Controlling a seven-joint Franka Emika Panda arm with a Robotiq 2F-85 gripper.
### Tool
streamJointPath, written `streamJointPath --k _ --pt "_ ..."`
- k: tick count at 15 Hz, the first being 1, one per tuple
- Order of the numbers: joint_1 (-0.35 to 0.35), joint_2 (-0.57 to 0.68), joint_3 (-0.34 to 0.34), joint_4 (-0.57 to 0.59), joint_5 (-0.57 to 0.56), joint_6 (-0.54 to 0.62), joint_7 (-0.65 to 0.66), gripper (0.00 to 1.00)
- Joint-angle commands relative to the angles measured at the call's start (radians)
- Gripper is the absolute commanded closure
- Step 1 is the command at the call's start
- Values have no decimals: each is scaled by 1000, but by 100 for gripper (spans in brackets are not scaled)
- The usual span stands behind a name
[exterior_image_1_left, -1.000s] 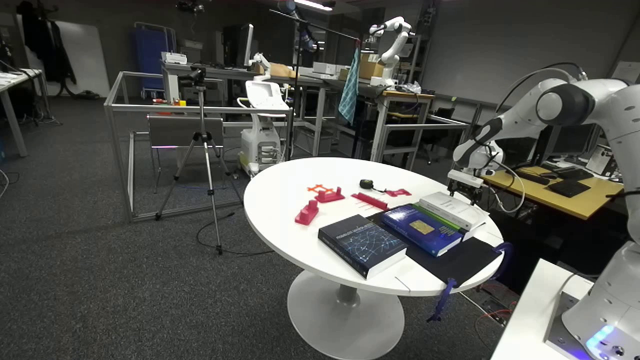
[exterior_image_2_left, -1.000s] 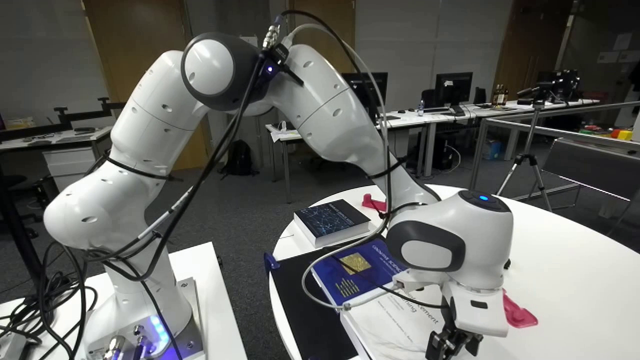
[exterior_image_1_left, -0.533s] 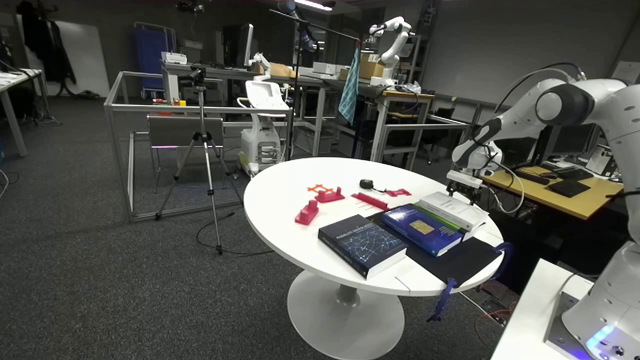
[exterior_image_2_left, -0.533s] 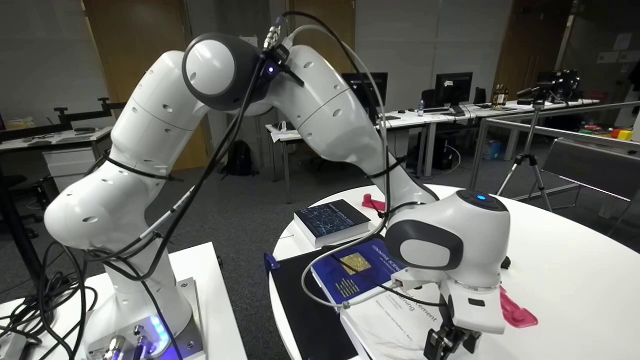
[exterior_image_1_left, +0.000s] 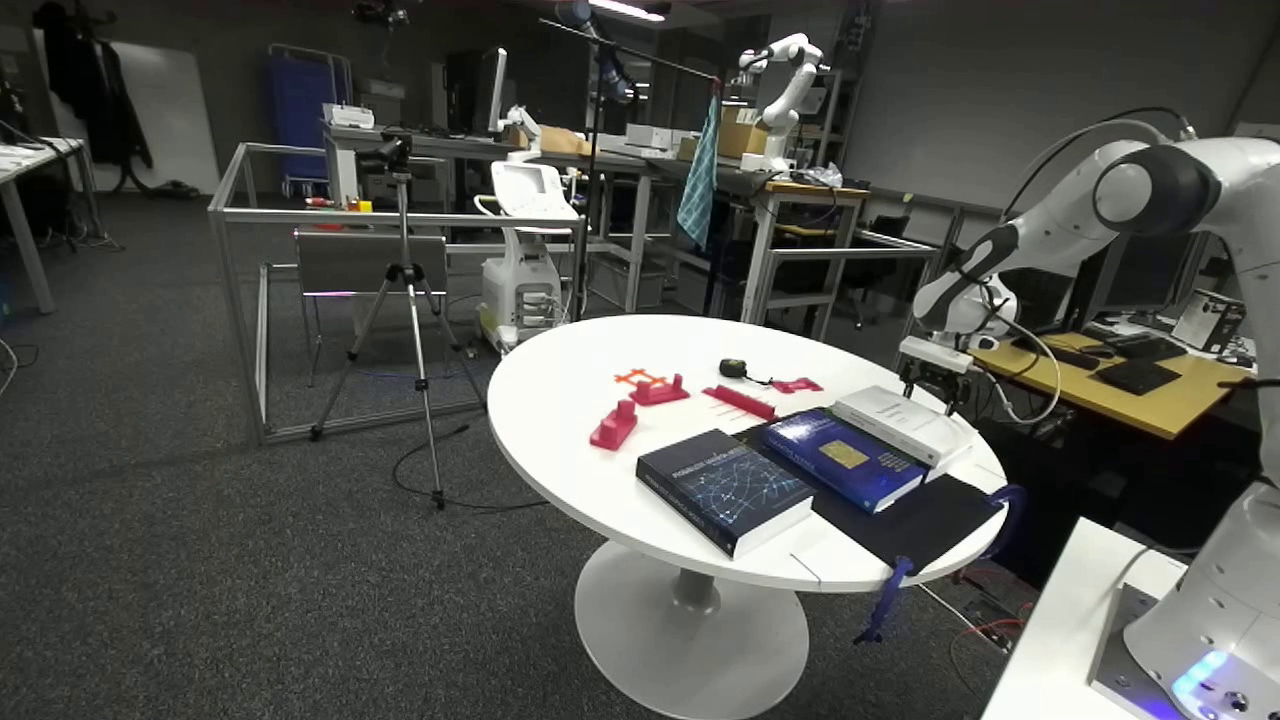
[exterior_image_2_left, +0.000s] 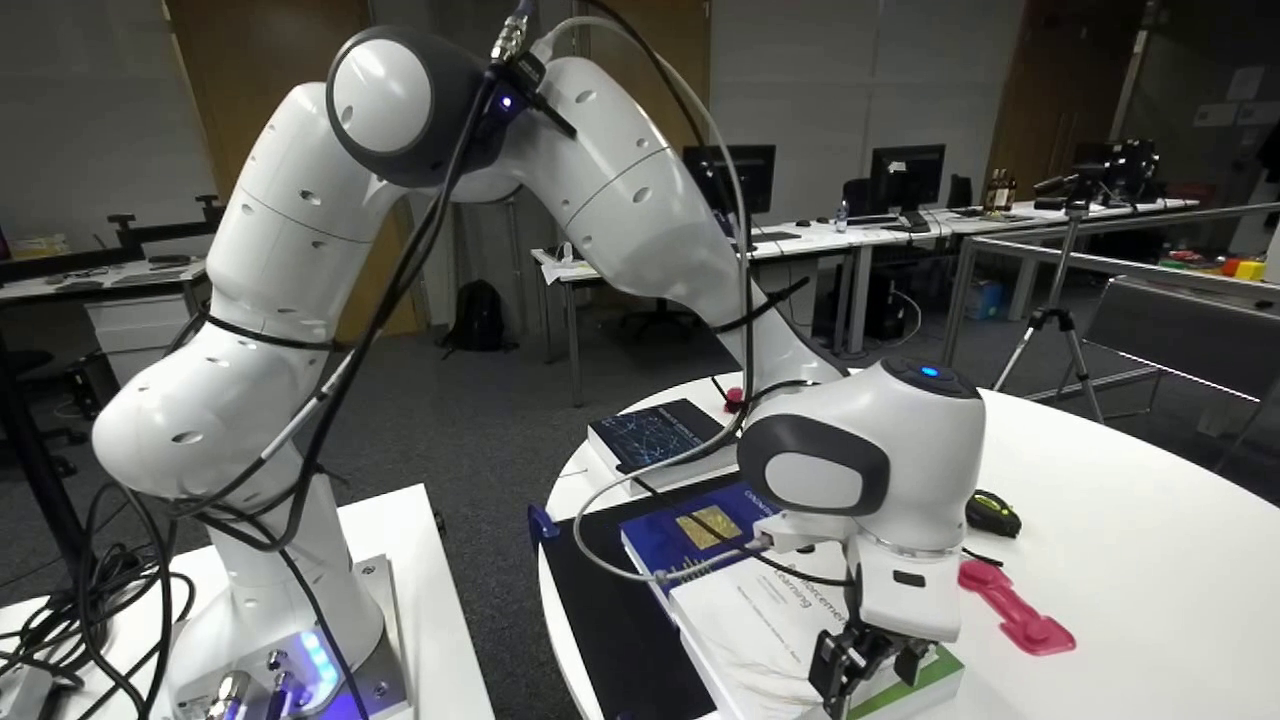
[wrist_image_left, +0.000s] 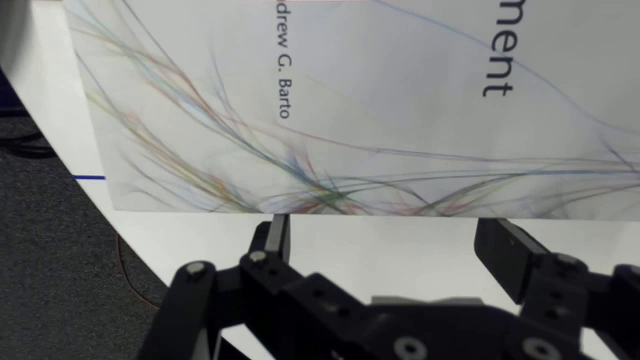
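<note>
White, feathered with fine coloured strands, the cover of the pale book (wrist_image_left: 350, 125) fills the upper part of the wrist view. The claw (wrist_image_left: 385, 220) is spread wide there, its fingers (wrist_image_left: 502, 260) well apart along the book's lower edge, with white table (wrist_image_left: 380, 260) showing between them; whether they touch the book I cannot tell. Only from this close can part of the author's name, "drew G. Barto", be read; an exterior view gives the title instead, Reinforcement Learning, with the book at the lower centre of the frame and a green-and-white edge (exterior_image_2_left: 915, 683) showing just by the claw.

In both exterior views a blue book (exterior_image_1_left: 845, 460) lies just beside the pale one, on a black sheet (exterior_image_1_left: 925, 530), and a dark book (exterior_image_1_left: 725, 485) with a network pattern lies near. At mid-frame, an exterior view also shows two red pegged pieces (exterior_image_1_left: 613, 428), a red strip (exterior_image_1_left: 738, 402) and an orange lattice (exterior_image_1_left: 640, 377). Where the white arm (exterior_image_2_left: 640, 210) covers most of these, an exterior view brings out yellow-green marking on the tape measure (exterior_image_2_left: 993, 513), near a flat pinkish-red piece (exterior_image_2_left: 1015, 605) towards the right of the frame.
</note>
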Motion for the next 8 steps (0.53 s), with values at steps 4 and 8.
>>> streamJointPath --k 4,8 --pt "32 -128 -22 -140 -4 -21 117 0" --pt "31 -145 -17 -158 -6 -25 142 0"
